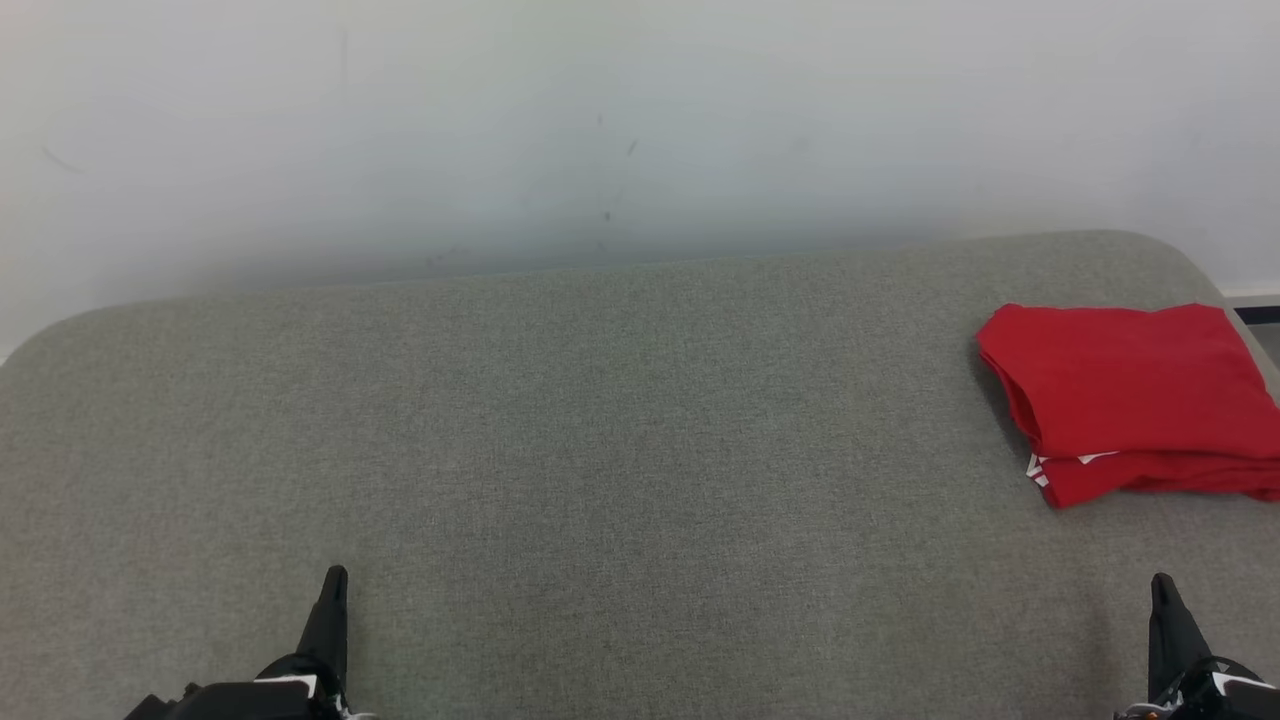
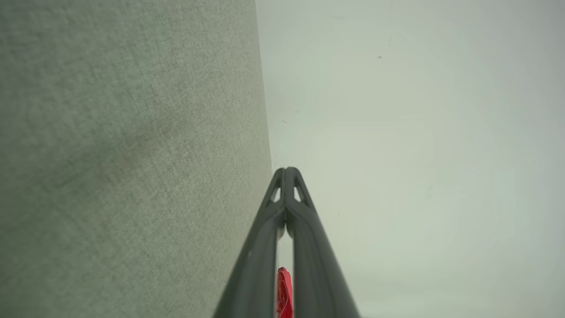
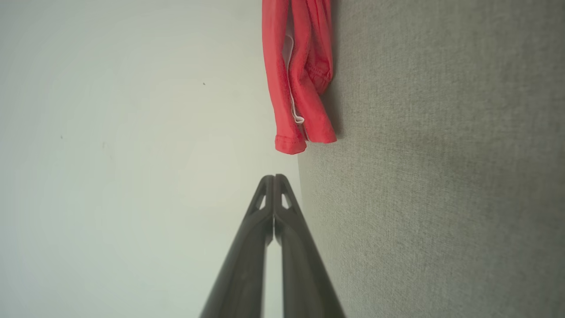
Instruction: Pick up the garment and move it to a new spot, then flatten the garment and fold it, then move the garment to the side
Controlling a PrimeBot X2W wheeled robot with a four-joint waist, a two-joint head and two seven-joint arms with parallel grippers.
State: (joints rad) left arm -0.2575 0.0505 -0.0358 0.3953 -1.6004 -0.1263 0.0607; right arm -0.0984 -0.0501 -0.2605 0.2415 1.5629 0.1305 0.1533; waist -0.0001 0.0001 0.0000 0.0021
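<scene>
Right tool (image 1: 1160,582) pinched, near folded garment (image 1: 1130,395)

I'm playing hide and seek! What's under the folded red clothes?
The red garment rests on the grey cushion. A white bit peeks between its layers. Anything beneath the folds is covered.

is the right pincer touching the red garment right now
Apart. The head view shows a strip of grey cushion between the right pincer and the near edge of the red garment.
</scene>
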